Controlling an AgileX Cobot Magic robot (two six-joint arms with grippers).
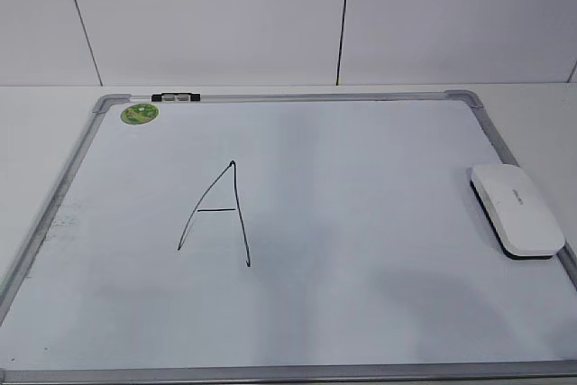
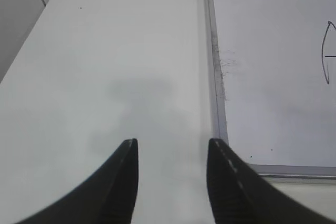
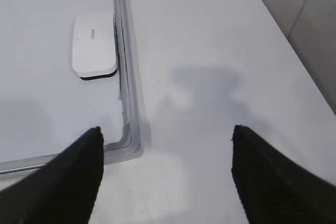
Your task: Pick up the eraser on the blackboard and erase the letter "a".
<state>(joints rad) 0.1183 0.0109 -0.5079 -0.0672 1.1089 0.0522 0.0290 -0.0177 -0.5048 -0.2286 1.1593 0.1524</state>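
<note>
White and glossy, the eraser [image 1: 517, 210] lies flat on the whiteboard [image 1: 361, 295] at about three o'clock in the exterior view, its long side tight against the grey frame on the right edge, dark felt showing beneath its near end. In the right wrist view the eraser [image 3: 94, 44] sits at eleven o'clock, again just inside the frame rail, small grey lettering on its top.

Only one letter shows on the board: a tall capital "A" [image 1: 216, 214] with a crossbar, drawn in thin black marker a little toward nine o'clock from the board's centre. The letter "a" can be found in the exterior view. A round green sticker [image 1: 140, 114] sits in the board's corner at eleven o'clock, and a small black-and-white clip [image 1: 176, 96] rests on the top frame just beside it.

The left gripper [image 2: 173, 153] hangs over the bare white table [image 2: 105, 77], its dark jaws parted with nothing between them; the whiteboard's left frame lies toward three o'clock of it. The right gripper [image 3: 165, 140] is spread wide and empty above the board's near right corner and the table beside it, well apart from the eraser. Neither gripper appears in the exterior view.
</note>
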